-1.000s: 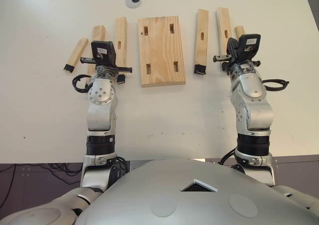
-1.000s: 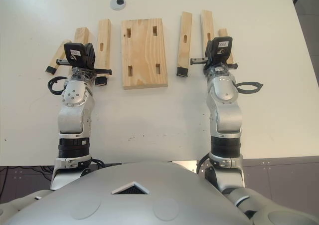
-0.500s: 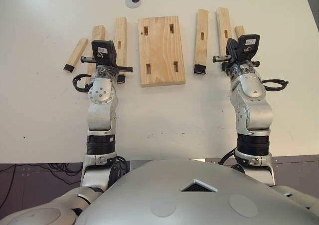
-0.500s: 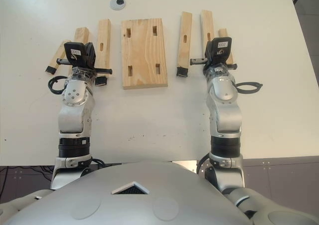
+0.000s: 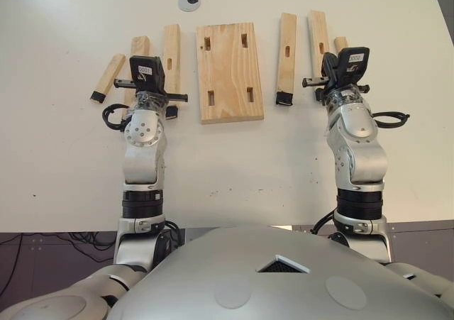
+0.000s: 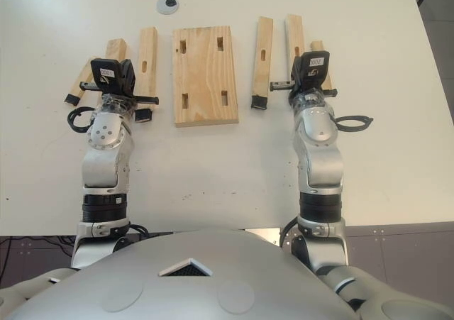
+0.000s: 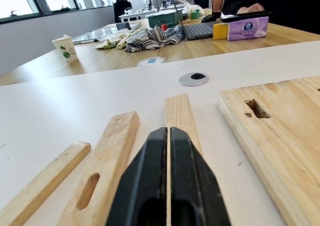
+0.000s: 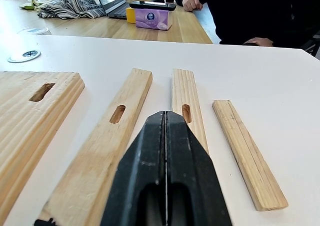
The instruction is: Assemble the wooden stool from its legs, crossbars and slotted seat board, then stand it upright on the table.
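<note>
Seemingly pre-assembly, left gripper and right gripper are hovering closed and empty above loose legs; next they must open.

Left end effector and right end effector both point forward, jaws pressed together.

A: Where is the board lying?
B: It's lying on the table; three sticks are lying left of it, three other sticks right.
A: And behind?
B: A round disc is sitting there.
</note>
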Robot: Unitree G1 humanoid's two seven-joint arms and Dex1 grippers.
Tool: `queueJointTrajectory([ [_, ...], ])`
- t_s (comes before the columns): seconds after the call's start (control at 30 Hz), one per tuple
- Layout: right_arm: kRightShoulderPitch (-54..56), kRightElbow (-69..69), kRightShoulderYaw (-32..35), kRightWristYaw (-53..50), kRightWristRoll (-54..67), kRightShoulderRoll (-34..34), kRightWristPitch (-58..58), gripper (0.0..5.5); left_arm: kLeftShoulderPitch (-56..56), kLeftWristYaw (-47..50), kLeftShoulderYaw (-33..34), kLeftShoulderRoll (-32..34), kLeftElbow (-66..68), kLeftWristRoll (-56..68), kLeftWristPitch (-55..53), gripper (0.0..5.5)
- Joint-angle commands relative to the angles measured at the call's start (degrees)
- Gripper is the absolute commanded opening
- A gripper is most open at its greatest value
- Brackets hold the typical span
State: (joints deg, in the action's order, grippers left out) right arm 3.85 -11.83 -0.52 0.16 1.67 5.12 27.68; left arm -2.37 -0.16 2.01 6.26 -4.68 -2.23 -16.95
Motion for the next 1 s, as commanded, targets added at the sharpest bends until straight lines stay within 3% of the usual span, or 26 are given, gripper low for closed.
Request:
queueJointTrajectory([
  [0.03, 0.74, 0.49, -0.26, -0.21, -0.78, -0.23, -0.38, 0.0, -1.1, -1.58, -0.08, 2.59, 0.92, -1.12, 0.76, 0.44],
  [0.23, 0.08, 0.31, -0.21, -0.77, -0.78, -0.45, -0.36, 0.0, -9.23, -15.16, 6.35, 20.06, 15.85, 1.84, -3.06, 1.32],
  [0.5, 1.42, 1.36, -0.22, -0.94, -0.83, -0.57, -0.76, 0.0, -19.53, -29.86, 8.24, 28.91, 38.46, 6.68, -4.68, 2.63],
  [0.77, 1.92, 1.93, -0.3, -1.17, -0.79, -0.7, -0.98, 0.0, -22.59, -33.54, 5.11, 33.34, 57.91, 2.93, 3.04, 2.68],
  [0.87, 2.51, 2.42, -0.22, -1.08, -0.75, -0.43, -1.12, 0.0, -23.0, -39.03, 2.24, 32.91, 63.63, 2.01, 4.07, 2.68],
  [1.0, 3.21, 3.05, -0.04, -0.79, -0.72, -0.03, -1.27, 0.0, -22.36, -41.96, 1.02, 32.4, 65.68, 2.23, 4.24, 2.12],
])
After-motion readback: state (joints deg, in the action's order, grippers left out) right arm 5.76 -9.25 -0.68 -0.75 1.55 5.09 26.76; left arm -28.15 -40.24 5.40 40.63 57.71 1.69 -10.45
